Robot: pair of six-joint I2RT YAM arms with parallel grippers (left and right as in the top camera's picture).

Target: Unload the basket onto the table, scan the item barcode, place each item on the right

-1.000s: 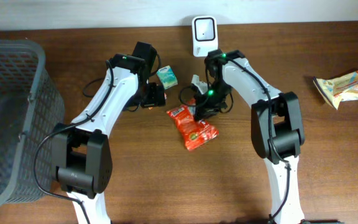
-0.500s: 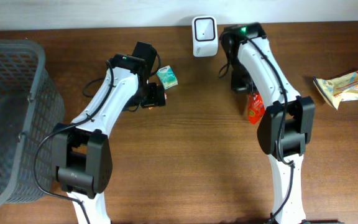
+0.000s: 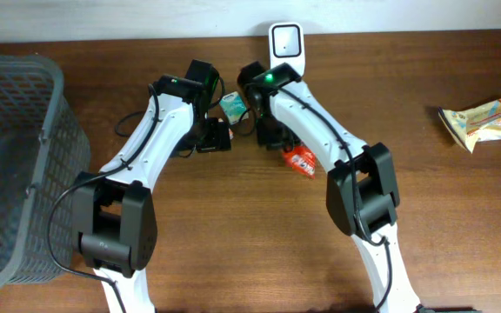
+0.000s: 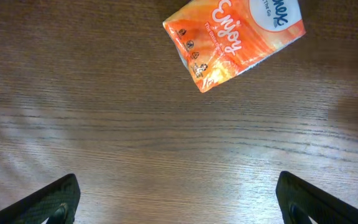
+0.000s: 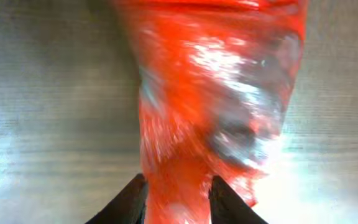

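Note:
A red snack packet (image 3: 299, 160) is beneath my right arm, and it fills the right wrist view as a blurred red packet (image 5: 216, 93). My right gripper (image 5: 178, 200) is opening and has let go of the packet. The white barcode scanner (image 3: 285, 41) stands at the table's back edge, just behind the right arm. My left gripper (image 4: 179, 199) is wide open over bare wood, holding nothing. An orange and white pack (image 4: 235, 37) lies ahead of it.
A small teal and white carton (image 3: 233, 106) lies between the two arms near the scanner. A dark mesh basket (image 3: 16, 156) fills the left side. A yellow snack packet (image 3: 485, 122) lies at the far right.
The right arm lifted the red packet off the table's middle, swung it right, then back left in front of the scanner. The left arm has not moved.

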